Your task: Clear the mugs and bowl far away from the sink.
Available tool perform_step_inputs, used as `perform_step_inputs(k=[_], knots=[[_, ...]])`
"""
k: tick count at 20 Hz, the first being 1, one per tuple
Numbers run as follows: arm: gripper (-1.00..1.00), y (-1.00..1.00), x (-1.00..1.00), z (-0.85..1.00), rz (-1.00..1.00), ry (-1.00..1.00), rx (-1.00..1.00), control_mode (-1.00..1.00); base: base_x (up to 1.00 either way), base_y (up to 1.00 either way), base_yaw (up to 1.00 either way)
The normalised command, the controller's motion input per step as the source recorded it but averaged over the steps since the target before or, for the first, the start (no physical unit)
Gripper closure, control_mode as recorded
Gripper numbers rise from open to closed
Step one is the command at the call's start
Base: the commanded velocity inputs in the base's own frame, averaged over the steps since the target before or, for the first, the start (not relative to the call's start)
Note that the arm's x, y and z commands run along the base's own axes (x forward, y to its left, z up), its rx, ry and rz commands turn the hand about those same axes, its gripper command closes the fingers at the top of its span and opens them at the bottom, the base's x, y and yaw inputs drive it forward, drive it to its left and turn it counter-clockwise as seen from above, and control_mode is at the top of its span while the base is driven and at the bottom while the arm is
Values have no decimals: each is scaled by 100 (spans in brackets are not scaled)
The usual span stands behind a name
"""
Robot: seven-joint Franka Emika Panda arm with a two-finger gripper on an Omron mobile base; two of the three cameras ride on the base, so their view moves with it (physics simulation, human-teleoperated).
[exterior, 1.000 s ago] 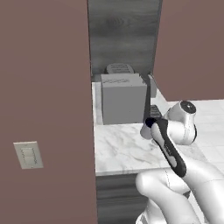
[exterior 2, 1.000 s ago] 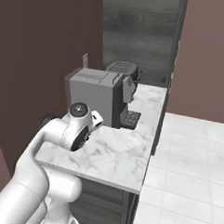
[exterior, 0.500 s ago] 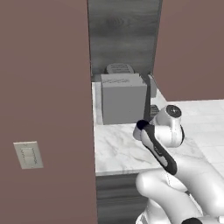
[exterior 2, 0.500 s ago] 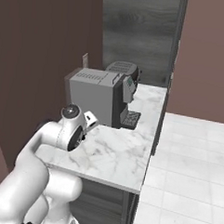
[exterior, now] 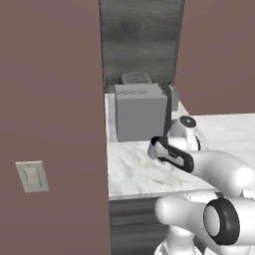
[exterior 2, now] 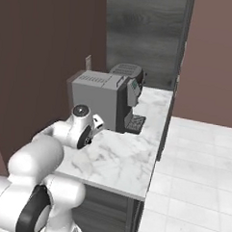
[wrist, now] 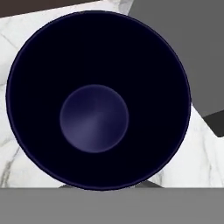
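A mug (wrist: 98,98) with a dark navy inside sits right under my hand, seen straight down into its round bottom. Its rim spans almost the whole hand view, with white marble counter (wrist: 13,39) around it. My gripper is shut on this mug; its fingertips are hidden at the mug's near rim. In the base views my white wrist (exterior 2: 81,130) hangs low over the marble counter (exterior: 132,172) just in front of the grey coffee machine (exterior: 141,112). The bowl and the sink are out of view.
The grey coffee machine (exterior 2: 102,95) stands at the back of the short counter, against a dark wood panel (exterior 2: 141,32). A brown wall (exterior: 50,99) with a light switch (exterior: 32,175) closes the left side. The counter's edge (exterior 2: 143,187) drops to white tiled floor (exterior 2: 197,165).
My arm has swung leftward over the counter, bringing the wrist closer to the coffee machine's front and the brown wall. The jaws have stayed shut.
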Motion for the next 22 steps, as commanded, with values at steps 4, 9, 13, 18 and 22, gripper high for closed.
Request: perform_step_inputs(k=[4,9,13,18,22], knots=[[100,0,24,-29,4,6,0,-100,0,0,0],[100,1,9,-37,3,1,-1,-100,0,0,0],[100,6,0,-46,3,0,-4,-100,0,0,0],[100,7,1,-44,2,0,-4,-100,0,0,0],[100,6,2,-39,2,0,-3,-100,0,0,0]])
